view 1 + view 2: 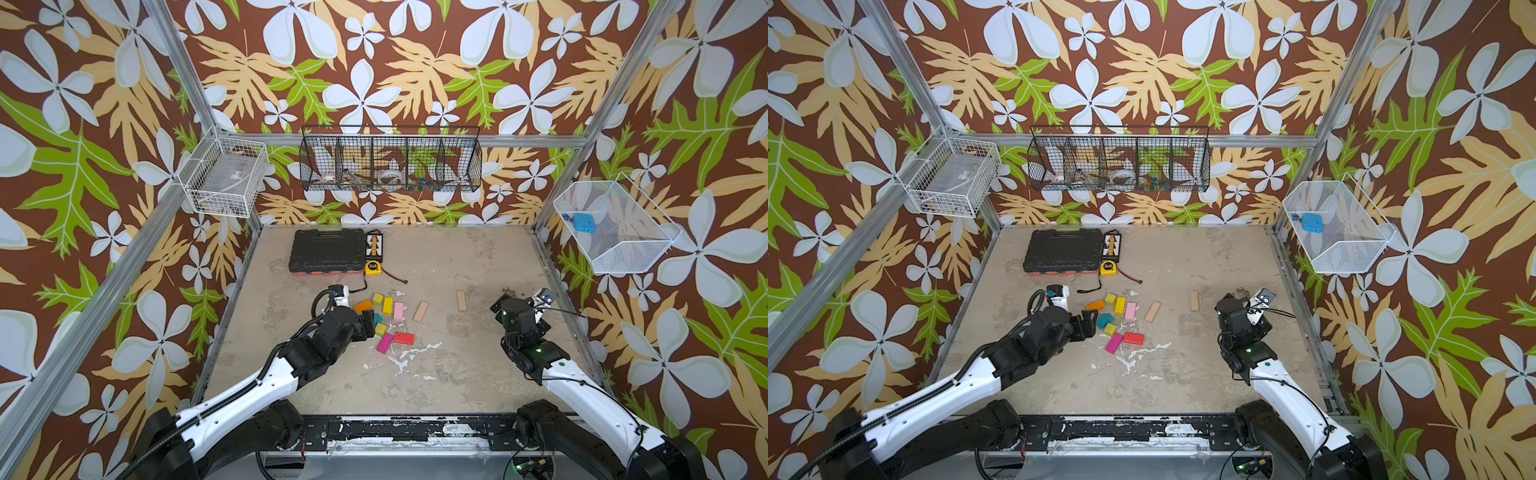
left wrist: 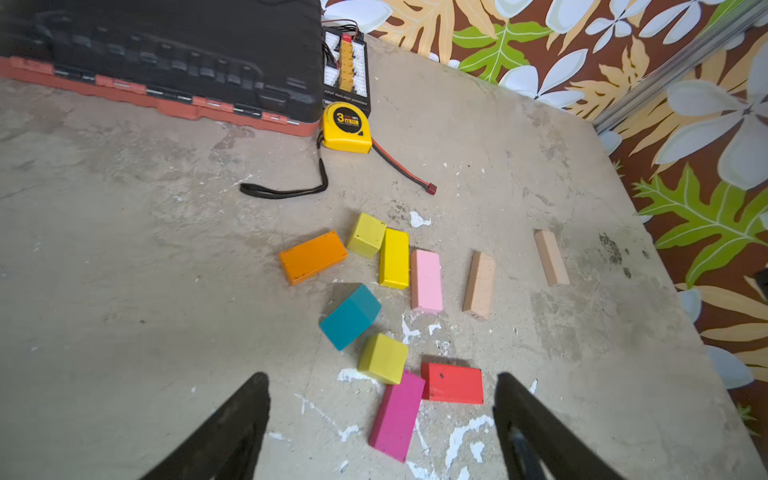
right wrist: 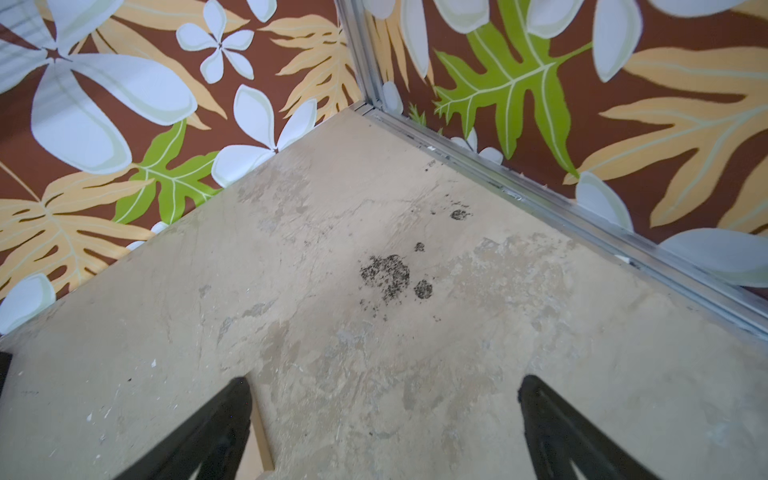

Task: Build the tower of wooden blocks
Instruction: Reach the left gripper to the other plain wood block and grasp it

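Note:
The wood blocks lie loose and flat on the table; no tower is in view. In the left wrist view I see an orange brick (image 2: 312,257), a yellow brick (image 2: 393,258), a pink brick (image 2: 426,280), two tan planks (image 2: 479,286) and a teal wedge (image 2: 350,316). Nearer are a yellow cube (image 2: 383,358), a magenta brick (image 2: 397,416) and a red brick (image 2: 452,382). My left gripper (image 2: 382,376) hovers open, left of the cluster (image 1: 368,324). My right gripper (image 3: 385,379) stands open over bare table, beside the right-hand plank (image 1: 461,300).
A black tool case (image 1: 326,251), a small charger board (image 1: 374,245) and a yellow tape measure (image 1: 373,268) with strap and cable sit behind the blocks. Wire baskets (image 1: 390,160) hang on the walls. The metal frame rail (image 3: 540,187) runs close to my right gripper.

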